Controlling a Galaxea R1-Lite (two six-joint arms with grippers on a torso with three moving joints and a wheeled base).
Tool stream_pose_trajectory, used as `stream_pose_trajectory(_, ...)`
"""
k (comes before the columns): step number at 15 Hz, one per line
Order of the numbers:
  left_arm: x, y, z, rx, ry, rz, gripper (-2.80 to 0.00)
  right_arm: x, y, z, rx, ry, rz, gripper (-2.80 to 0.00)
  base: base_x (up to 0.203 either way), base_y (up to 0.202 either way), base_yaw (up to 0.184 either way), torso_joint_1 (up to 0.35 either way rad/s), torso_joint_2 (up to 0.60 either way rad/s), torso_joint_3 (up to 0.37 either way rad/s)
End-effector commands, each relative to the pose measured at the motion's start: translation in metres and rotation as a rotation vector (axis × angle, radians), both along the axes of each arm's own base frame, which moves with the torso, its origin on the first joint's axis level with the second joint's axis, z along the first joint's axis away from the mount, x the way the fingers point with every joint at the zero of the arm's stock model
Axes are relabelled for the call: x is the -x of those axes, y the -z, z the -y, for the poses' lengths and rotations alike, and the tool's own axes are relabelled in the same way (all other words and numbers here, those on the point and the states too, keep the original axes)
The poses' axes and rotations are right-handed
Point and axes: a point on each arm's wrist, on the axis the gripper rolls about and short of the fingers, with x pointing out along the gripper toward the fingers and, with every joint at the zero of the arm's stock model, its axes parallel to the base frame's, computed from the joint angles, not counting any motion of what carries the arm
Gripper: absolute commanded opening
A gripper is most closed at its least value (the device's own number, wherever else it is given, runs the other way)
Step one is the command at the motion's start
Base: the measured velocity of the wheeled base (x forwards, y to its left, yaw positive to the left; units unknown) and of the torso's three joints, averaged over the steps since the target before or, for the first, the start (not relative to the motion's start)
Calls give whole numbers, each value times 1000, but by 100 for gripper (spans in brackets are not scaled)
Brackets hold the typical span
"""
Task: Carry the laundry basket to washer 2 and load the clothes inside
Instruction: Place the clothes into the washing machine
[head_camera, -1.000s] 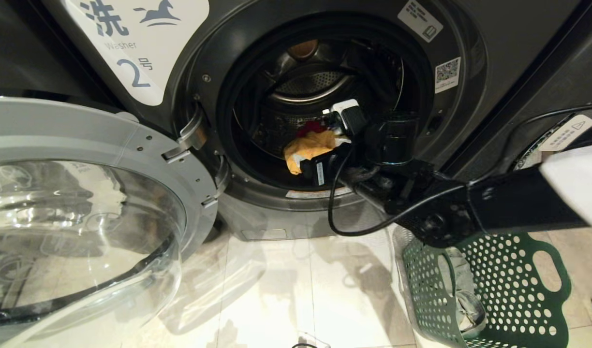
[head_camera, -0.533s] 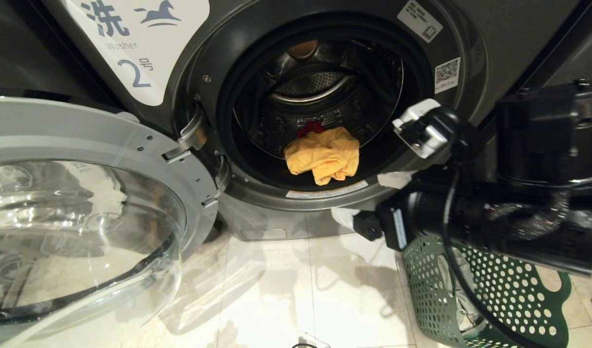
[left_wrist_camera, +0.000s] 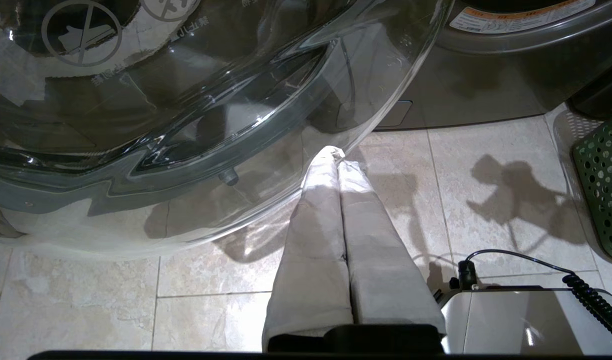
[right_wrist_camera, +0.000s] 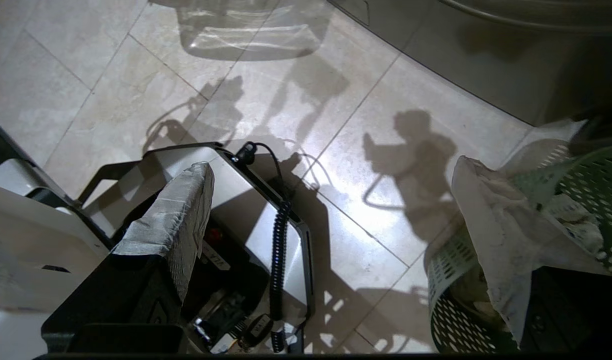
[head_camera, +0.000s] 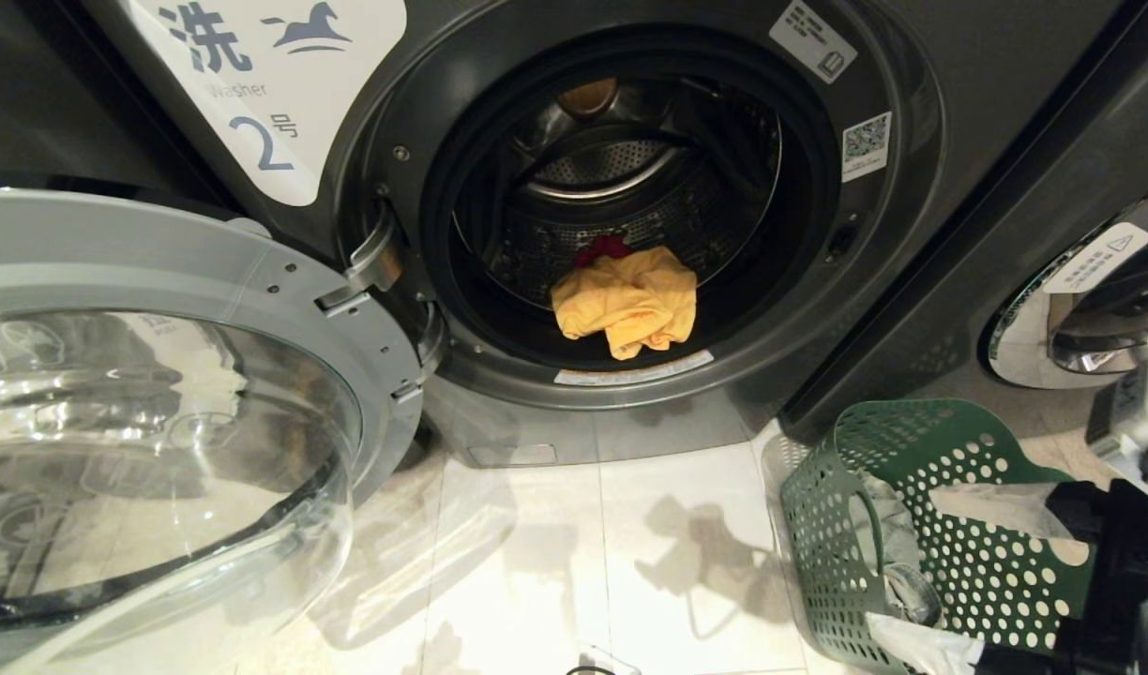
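Washer 2 [head_camera: 264, 141] stands with its drum open. A yellow garment [head_camera: 630, 300] lies at the drum's front lip, and a bit of red cloth [head_camera: 602, 248] shows behind it. The green laundry basket [head_camera: 987, 581] sits on the floor at the lower right, with grey cloth [head_camera: 898, 553] inside. My right gripper [head_camera: 902, 561] hangs open over the basket's near side. In the right wrist view its taped fingers [right_wrist_camera: 181, 210] stand wide apart with nothing between them, one beside the basket's rim [right_wrist_camera: 586, 170]. My left gripper [left_wrist_camera: 333, 152] is shut and empty, low beside the glass door.
The washer's round glass door [head_camera: 161, 281] is swung wide open on the left and fills that side. Another washer's door [head_camera: 1080, 319] shows at the far right. Pale floor tiles [head_camera: 583, 562] lie between door and basket. My own base [right_wrist_camera: 246, 210] sits under the right gripper.
My right arm has drawn out of the drum, leaving the yellow garment inside. It has swung right and slightly up to the basket, with its gripper open.
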Motion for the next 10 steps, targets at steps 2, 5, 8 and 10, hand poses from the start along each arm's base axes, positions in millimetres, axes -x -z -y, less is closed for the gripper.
stream_pose_trajectory(2,0,0,0,0,0,0,-280,16,1,20,13,75,32,0,0,0,0,0,0,0)
stream_pose_trajectory(5,0,0,0,0,0,-2,-280,14,6,19,51,94,16,0,0,0,0,0,0,0)
stream_pose_trajectory(8,0,0,0,0,0,-1,-280,24,20,30,163,80,-81,0,0,0,0,0,0,0)
stream_pose_trajectory(10,0,0,0,0,0,0,-280,28,33,38,246,110,-157,0,0,0,0,0,0,0)
